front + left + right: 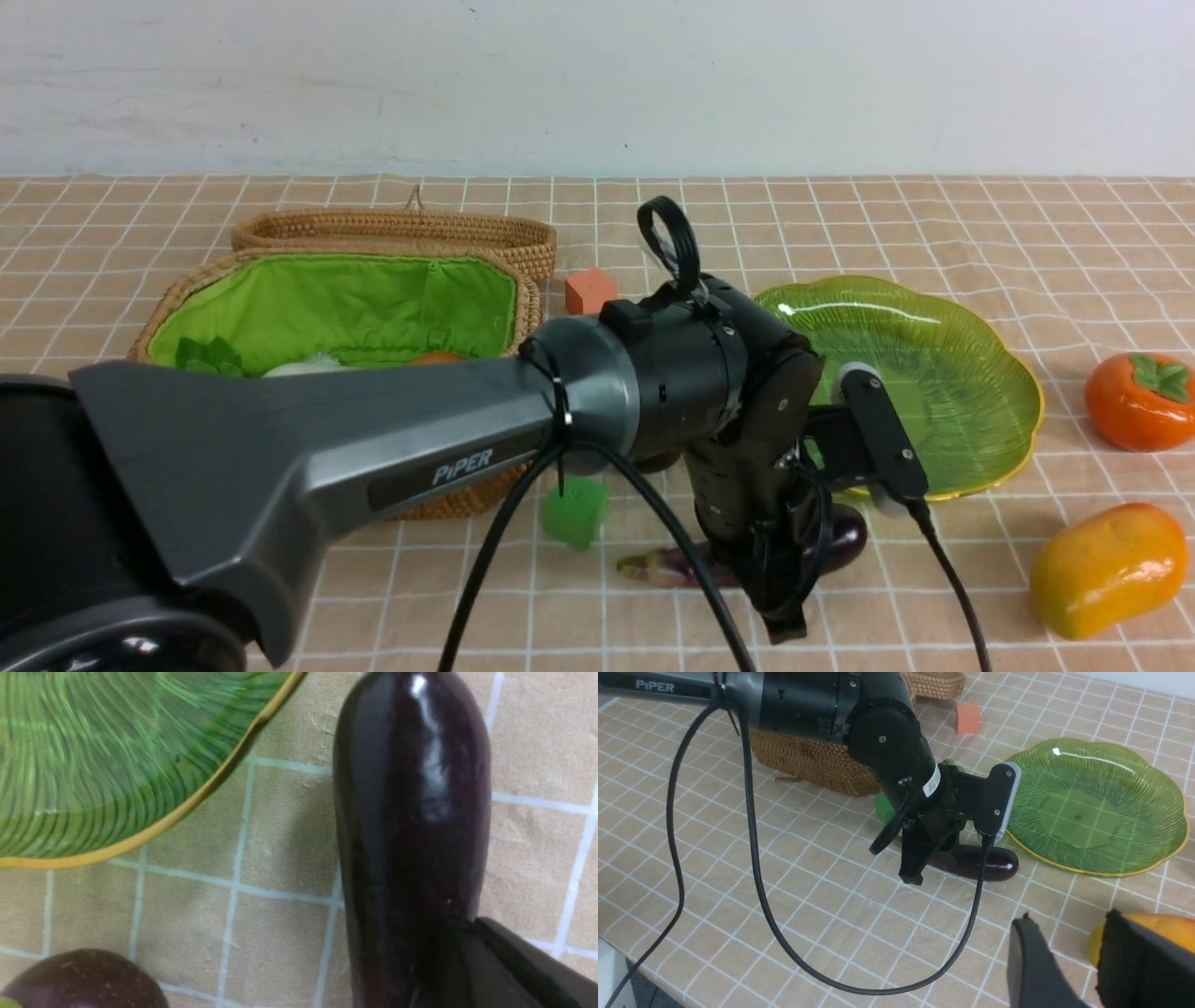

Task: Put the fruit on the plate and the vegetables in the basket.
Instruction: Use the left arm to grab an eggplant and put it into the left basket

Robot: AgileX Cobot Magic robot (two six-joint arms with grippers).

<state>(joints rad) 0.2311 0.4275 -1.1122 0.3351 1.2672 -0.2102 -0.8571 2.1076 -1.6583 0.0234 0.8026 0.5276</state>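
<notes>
The dark purple eggplant (840, 543) (997, 865) lies on the cloth just in front of the green plate (934, 373) (1097, 807). My left gripper (777, 583) (930, 867) reaches down over it, shut and empty, with one finger (514, 970) pressed to its side. The mangosteen (84, 980) sits close by. In the basket (523, 308) lie the white radish (299, 367) and the potato (437, 357). The persimmon (1141, 399) and mango (1106, 569) (1162, 924) rest at the right. My right gripper (1066, 919) hangs open beside the mango, holding nothing.
An orange cube (590, 290) stands between basket and plate. A green cube (576, 511) sits by the basket's front. The left arm's black cable (752, 868) loops across the near cloth. The basket's lid (392, 229) lies open behind it.
</notes>
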